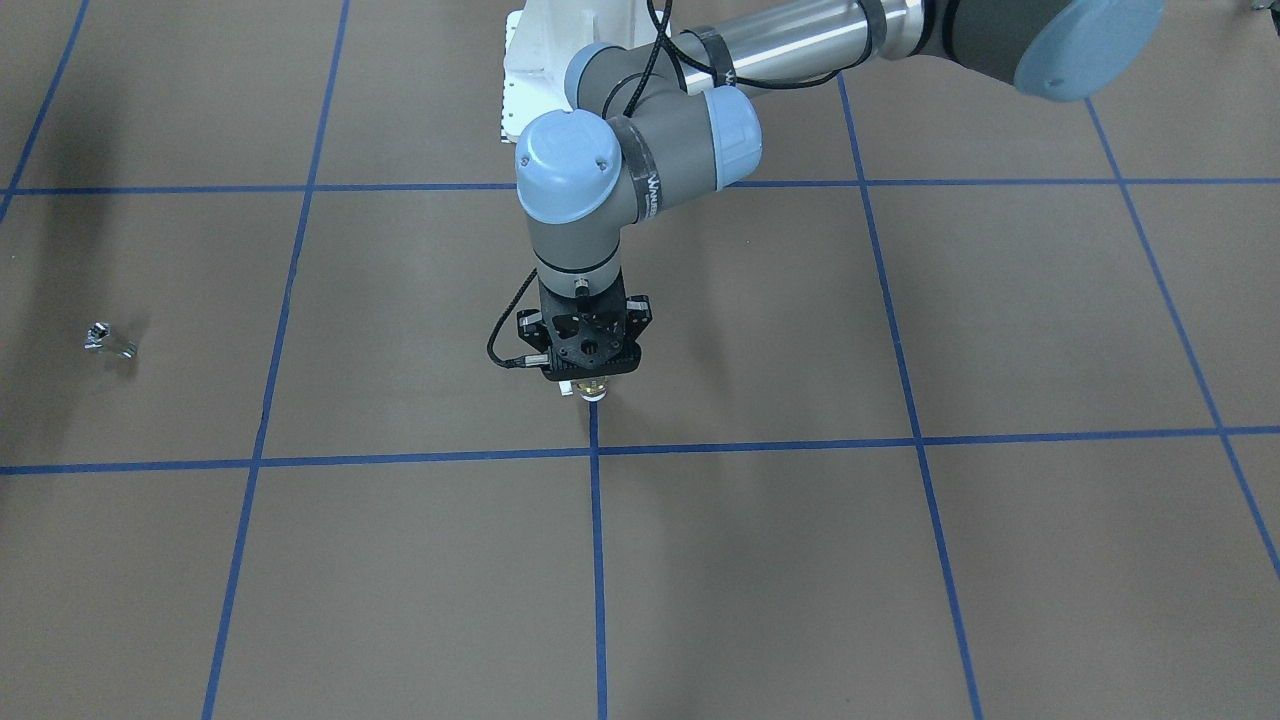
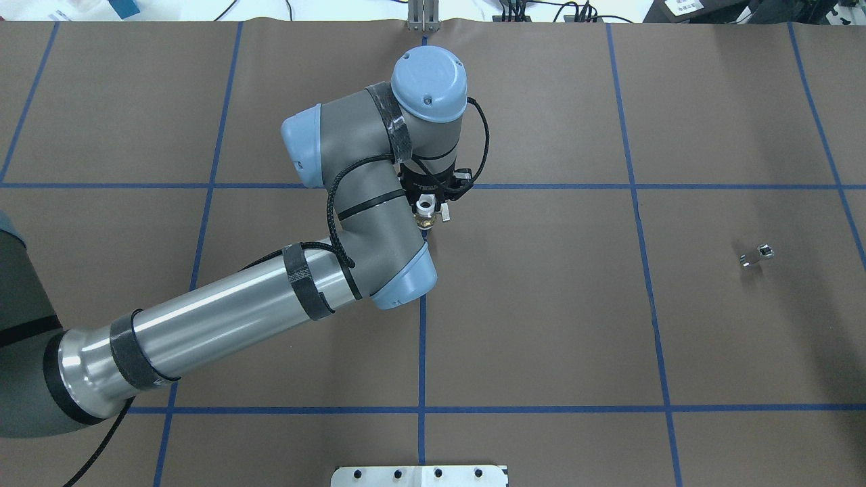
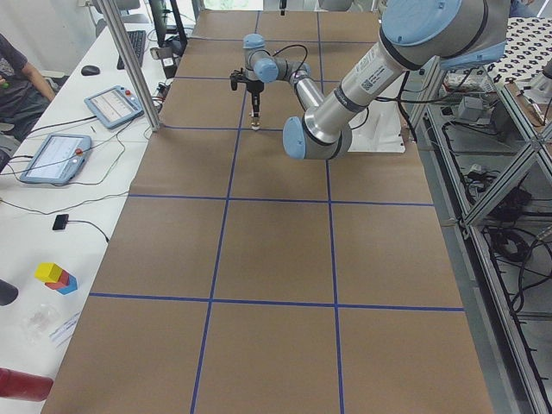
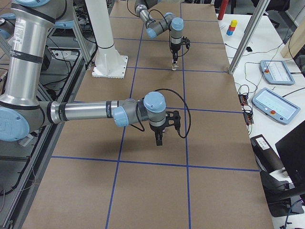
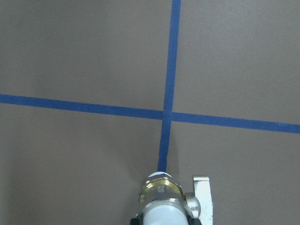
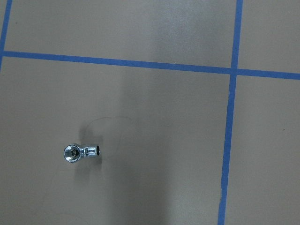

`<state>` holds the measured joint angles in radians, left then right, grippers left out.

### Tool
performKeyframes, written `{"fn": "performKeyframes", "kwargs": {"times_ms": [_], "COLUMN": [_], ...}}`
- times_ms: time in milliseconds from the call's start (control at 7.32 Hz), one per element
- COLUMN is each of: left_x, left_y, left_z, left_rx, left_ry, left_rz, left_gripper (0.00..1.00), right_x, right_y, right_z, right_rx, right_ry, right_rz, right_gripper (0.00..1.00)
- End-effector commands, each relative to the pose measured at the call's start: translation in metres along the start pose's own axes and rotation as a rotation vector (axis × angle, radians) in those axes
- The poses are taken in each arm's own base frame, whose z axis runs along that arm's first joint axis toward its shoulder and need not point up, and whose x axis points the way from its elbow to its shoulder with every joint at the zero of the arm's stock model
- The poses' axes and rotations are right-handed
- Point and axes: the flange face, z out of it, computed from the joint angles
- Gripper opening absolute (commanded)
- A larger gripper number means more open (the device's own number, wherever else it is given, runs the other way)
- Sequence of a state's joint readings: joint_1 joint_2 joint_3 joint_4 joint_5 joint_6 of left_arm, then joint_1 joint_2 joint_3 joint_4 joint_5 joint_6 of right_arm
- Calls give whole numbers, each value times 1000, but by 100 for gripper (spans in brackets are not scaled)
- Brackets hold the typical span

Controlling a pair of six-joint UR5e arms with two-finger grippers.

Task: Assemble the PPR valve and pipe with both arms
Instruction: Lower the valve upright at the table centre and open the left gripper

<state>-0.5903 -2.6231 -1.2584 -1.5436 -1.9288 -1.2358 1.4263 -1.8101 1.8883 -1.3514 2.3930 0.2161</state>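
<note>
While the left gripper (image 1: 585,380) points straight down with its fingers clamped on the PPR valve (image 1: 592,391), the front-facing view shows the left arm (image 1: 640,150) reaching in from the top right over the brown table (image 1: 800,320). The valve's lower end sits over a blue tape line (image 1: 596,560) close to a crossing, and whether it touches the paper cannot be told. The pipe (image 1: 108,342) lies alone far to that view's left. From overhead, the valve's white tube end sits between the fingers, with brass below it and the small lever jutting to one side. The silver pipe rests well apart on the robot's right half of the table, inside a grid square. Seen from the table's left end, the left arm bends at the elbow and hangs its gripper over the far part of the table beside a tape crossing. From the right end, the right arm (image 4: 86,112) stretches low across the table, its right gripper (image 4: 158,140) pointing down above the paper; whether its fingers are parted or together cannot be told. The left wrist camera looks down past the valve's white tube, brass collar and lever to the tape crossing. The right wrist camera finds the pipe lying on its side on bare paper, its round dark-centred end to the left and its short stub to the right.
</note>
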Motion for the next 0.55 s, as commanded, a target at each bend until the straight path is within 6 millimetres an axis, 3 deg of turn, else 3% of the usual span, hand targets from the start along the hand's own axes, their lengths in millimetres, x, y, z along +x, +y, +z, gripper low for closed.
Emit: {"fn": "performKeyframes", "kwargs": {"times_ms": [0,410], "left_x": [0,-1], "left_y": [0,-1], "left_z": [3,6], "left_rx": [-2,-4], "left_ry": [-1,-7], "left_rz": [0,-3], "left_gripper": [0,0], "right_x": [0,-1], "right_y": [0,0], "right_z": [0,1], "right_rx": [-1,-2], "right_ry": [0,0], "right_rz": [-1,-2], "right_gripper": [100,100]}}
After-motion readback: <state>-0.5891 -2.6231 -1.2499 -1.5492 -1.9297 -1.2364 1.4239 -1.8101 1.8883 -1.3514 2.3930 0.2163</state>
